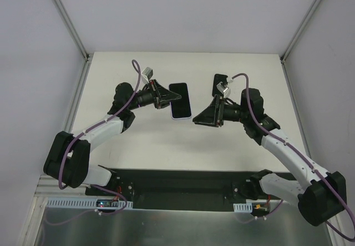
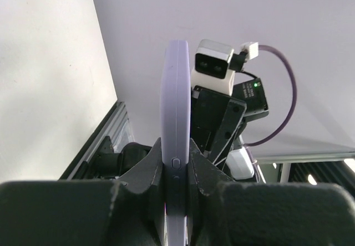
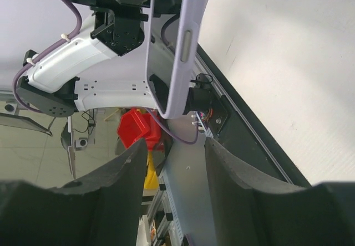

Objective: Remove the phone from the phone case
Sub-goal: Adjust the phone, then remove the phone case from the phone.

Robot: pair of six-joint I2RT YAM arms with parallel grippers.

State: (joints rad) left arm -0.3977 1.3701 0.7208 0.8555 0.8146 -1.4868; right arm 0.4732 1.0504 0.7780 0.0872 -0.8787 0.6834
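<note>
Above white table point(image 1: 138, 146), left gripper point(image 1: 176, 97) pinched lavender plastic phone case point(image 2: 176, 102) edgewise, likely bracing it for extraction; right gripper point(image 1: 197, 120), fingers spread, empty, faced case nearby.

Lilac phone case point(image 2: 175, 118) looks smooth, perhaps silicone; tabletop point(image 1: 138, 141) matt.

No text, label, brand, number or sign legible in any view, lilac phone case point(image 2: 176, 118) plain along its visible edge, markings on the arm housings beside the phone case too small to read
</note>
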